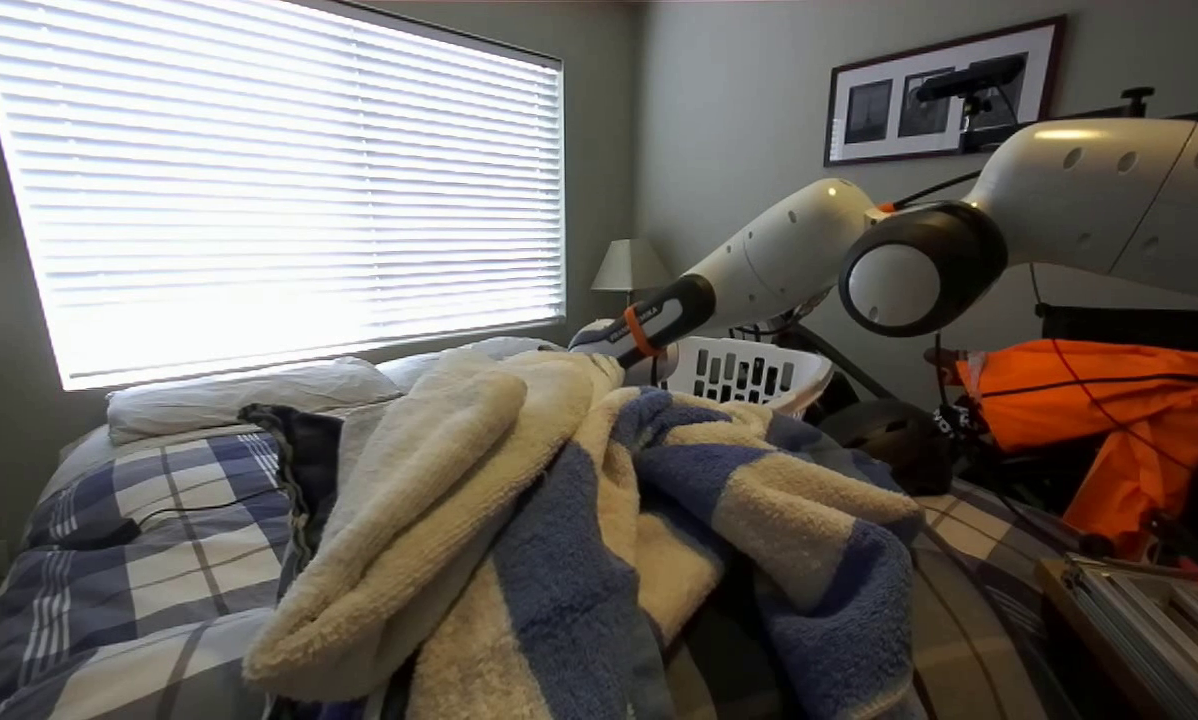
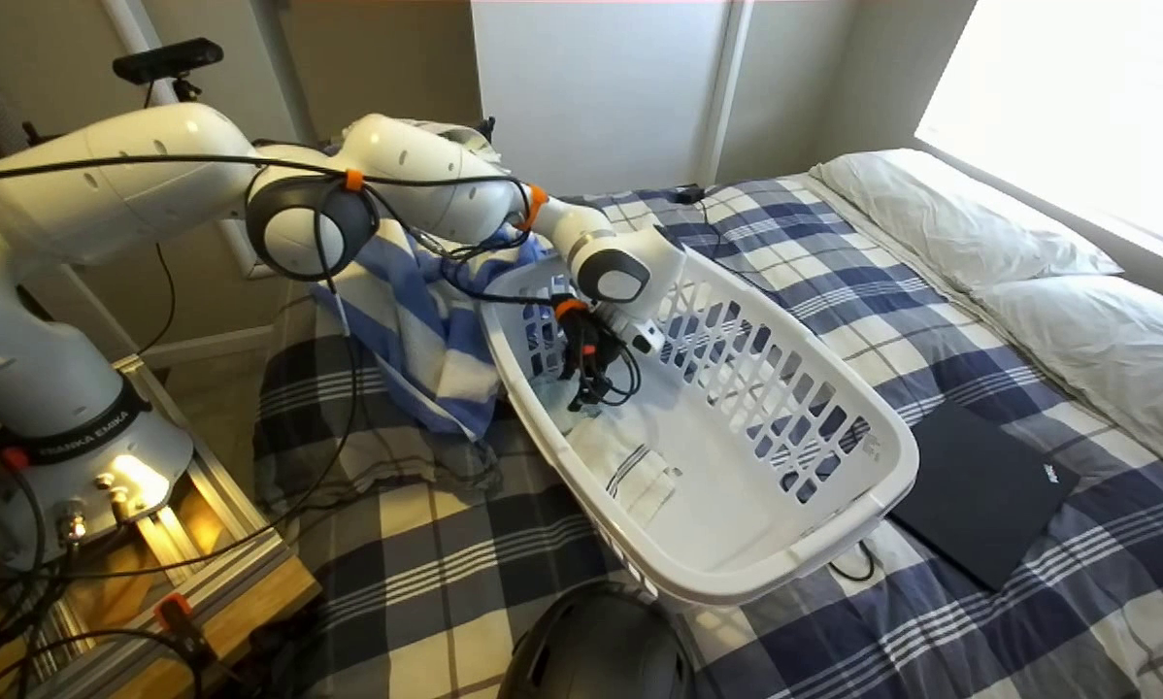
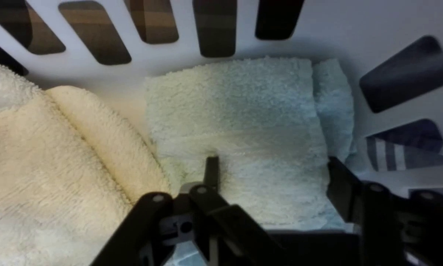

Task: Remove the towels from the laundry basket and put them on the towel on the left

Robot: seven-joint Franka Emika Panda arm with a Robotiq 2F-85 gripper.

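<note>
the gripper [image 3: 273, 166] is spread wide, gripping nothing — the green towel [image 3: 240, 103] lies under the gap between its fingers [image 3: 212, 171], in a corner of the basket [image 2: 737, 584], so straight down then squeeze seems right — the striped towel [image 2: 436, 330] lies near an edge of the bed [image 2: 416, 573]

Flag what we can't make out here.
Pale green towel, lower part: wrist view, hidden by the tool.
Whether the tool touches that towel: wrist view, depth unclear.
Cream towel, full extent: wrist view, cut by left edge.
Laundry basket, lower part: in an exterior view, behind the striped towel.
Helmet: in an exterior view, cut by bottom edge.
Laptop lettering: in an exterior view, too small.
</note>
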